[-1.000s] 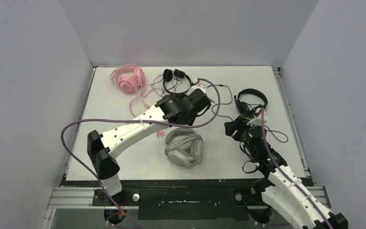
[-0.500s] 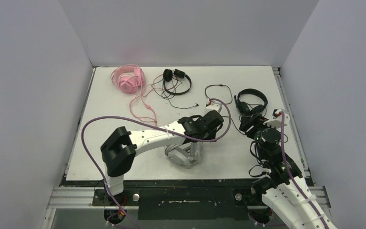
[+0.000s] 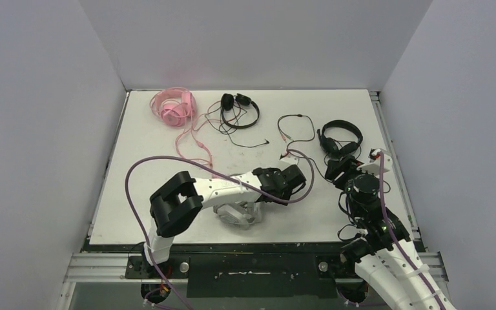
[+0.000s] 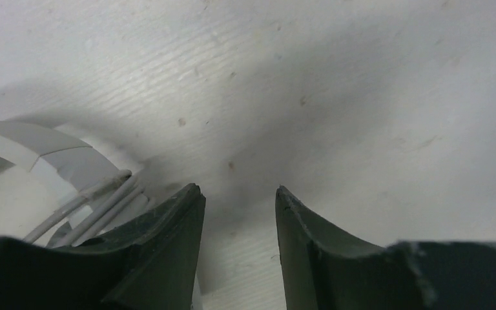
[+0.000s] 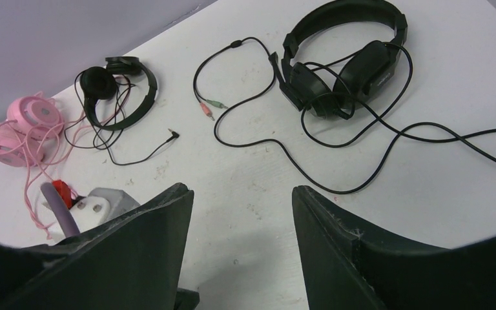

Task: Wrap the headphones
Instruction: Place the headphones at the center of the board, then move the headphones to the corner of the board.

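The bulky white-grey headset (image 3: pixel 237 213) lies near the front, partly hidden under my left arm. Its band (image 4: pixel 35 139) and white cables (image 4: pixel 100 197) show at the left of the left wrist view. My left gripper (image 3: pixel 283 183) is low over bare table just right of it, open and empty (image 4: pixel 237 190). My right gripper (image 3: pixel 333 169) is open and empty (image 5: pixel 240 188), just short of a black headset (image 3: pixel 341 137) (image 5: pixel 342 68) and its loose cable (image 5: pixel 336 152). The other black headset (image 3: pixel 240 106) (image 5: pixel 113 90) and the pink headset (image 3: pixel 174 106) (image 5: pixel 19 126) lie at the back.
The pink cable (image 3: pixel 194 145) trails from the back left towards the middle. A black cable with pink and green plugs (image 5: pixel 208 106) loops at back centre. The left wrist's white mount (image 5: pixel 97 203) is close to my right gripper. The table's right edge (image 3: pixel 394 161) runs beside the right arm.
My left arm has swung from the table's middle towards the near right and dropped beside the white-grey headset. My right gripper has shifted a little to the right.
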Controlling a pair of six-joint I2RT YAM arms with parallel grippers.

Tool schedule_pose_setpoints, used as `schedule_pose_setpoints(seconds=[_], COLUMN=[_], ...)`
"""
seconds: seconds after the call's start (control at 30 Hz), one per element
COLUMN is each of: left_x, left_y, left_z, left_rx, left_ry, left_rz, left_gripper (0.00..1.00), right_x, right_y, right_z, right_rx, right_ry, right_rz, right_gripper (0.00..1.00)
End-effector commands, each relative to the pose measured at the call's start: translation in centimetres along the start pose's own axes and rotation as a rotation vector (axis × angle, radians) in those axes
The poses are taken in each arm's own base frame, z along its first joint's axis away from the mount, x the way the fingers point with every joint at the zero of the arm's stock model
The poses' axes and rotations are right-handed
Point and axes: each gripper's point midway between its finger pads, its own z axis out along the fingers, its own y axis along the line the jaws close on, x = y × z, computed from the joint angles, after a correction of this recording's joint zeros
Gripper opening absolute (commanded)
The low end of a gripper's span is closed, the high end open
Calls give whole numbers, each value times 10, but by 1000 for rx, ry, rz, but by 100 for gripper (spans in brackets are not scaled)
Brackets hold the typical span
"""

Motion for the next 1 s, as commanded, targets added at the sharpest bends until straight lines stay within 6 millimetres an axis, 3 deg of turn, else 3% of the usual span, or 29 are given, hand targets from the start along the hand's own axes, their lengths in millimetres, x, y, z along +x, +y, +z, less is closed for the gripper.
schedule_pose_setpoints(seconds=[0.0,0.27,0.47,0.57,0.7,0.77,0.87,0.97], left_x=[26,60,50,35,25,32,63,95], left_y=[58,134,175,168,124,104,80,89], left_z=[-17,-56,-81,-99,-131,-140,-146,-152], left_rx=[-178,-289,-327,-294,-143,-74,27,-32], left_ry=[46,83,42,1,-44,-17,114,261], left_rz=[238,416,385,360,306,246,252,275], left_gripper=[44,60,63,63,64,66,62,58], right_x=[-14,-15,-11,-10,-13,-13,-11,-9], right_y=[9,17,22,23,23,23,23,25], right_z=[1,3,6,7,7,7,9,9], right_rx=[-25,-56,-78,-82,-78,-79,-82,-89], right_ry=[-36,-35,-23,-18,-23,-26,-24,-20], right_rz=[1,-1,11,12,7,7,13,17], right_gripper=[59,59,59,60,60,60,60,60])
